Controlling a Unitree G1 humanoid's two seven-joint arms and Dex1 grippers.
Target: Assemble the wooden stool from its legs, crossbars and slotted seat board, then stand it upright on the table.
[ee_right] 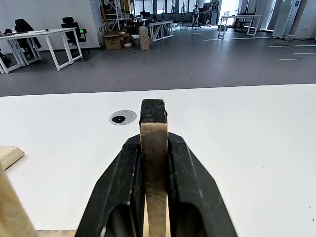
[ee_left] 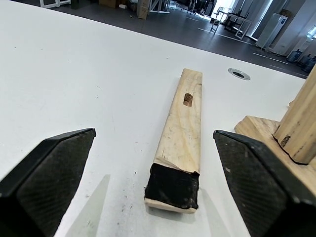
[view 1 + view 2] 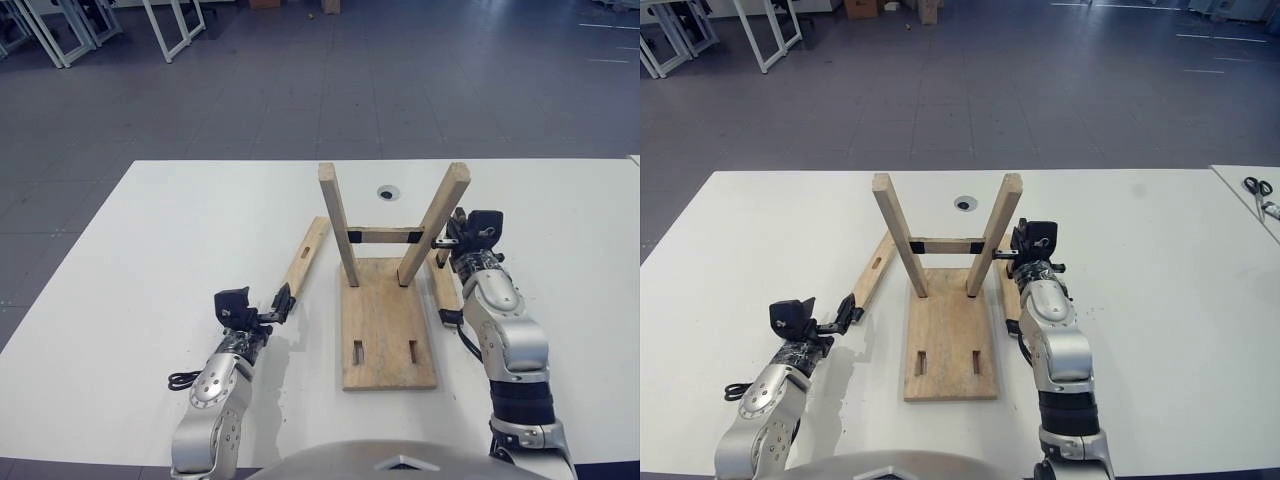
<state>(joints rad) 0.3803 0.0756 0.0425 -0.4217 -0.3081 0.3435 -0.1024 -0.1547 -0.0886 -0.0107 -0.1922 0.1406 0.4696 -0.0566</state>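
Two left fingers apart, loose leg end-on between them; right fingers clamped on separate short stick

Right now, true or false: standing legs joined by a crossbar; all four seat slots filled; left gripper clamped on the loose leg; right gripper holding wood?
1. Two legs stand in the seat board, joined by a crossbar. True.
2. All four slots are filled. False: the two near slots are empty.
3. The left gripper is shut on the loose leg. False: it is open, by the leg's taped end and not touching it.
4. The right gripper is shut on a wooden piece. True.
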